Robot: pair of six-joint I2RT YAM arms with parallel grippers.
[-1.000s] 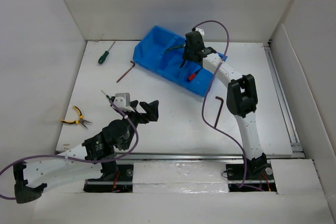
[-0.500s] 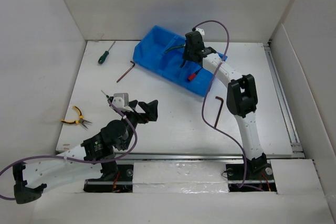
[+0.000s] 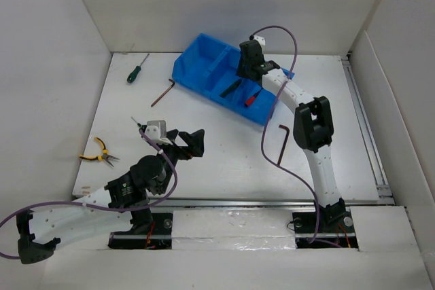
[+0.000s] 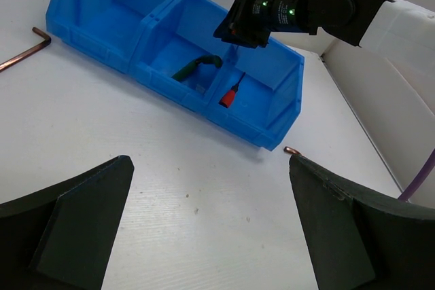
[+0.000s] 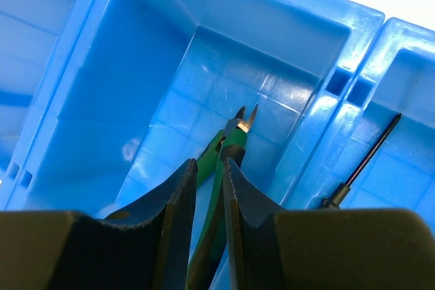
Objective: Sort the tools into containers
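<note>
The blue bin [image 3: 185, 73] stands at the back, also in the left wrist view [image 4: 95, 45] and filling the right wrist view [image 5: 129, 66]. Green-handled pliers [image 3: 231, 88] lie in its middle compartment [image 4: 196, 67] [image 5: 231, 144]. A red-handled screwdriver [image 3: 251, 97] lies in the right compartment [image 4: 230, 95]; its shaft shows in the right wrist view [image 5: 363, 157]. My right gripper [image 3: 246, 66] [image 5: 209, 168] hovers over the middle compartment, its jaws a narrow gap apart with nothing gripped. My left gripper [image 3: 189, 142] [image 4: 211, 188] is wide open and empty over the bare table.
A green-handled screwdriver [image 3: 136, 71] and a hex key [image 3: 162, 92] [image 4: 24, 51] lie left of the bin. Yellow-handled pliers [image 3: 97, 153] lie at the left edge. Another hex key [image 3: 282, 142] lies by the right arm. White walls enclose the table.
The green pliers hung from my right gripper over the bin; now they lie flat in the middle compartment, let go. The left arm has barely moved.
</note>
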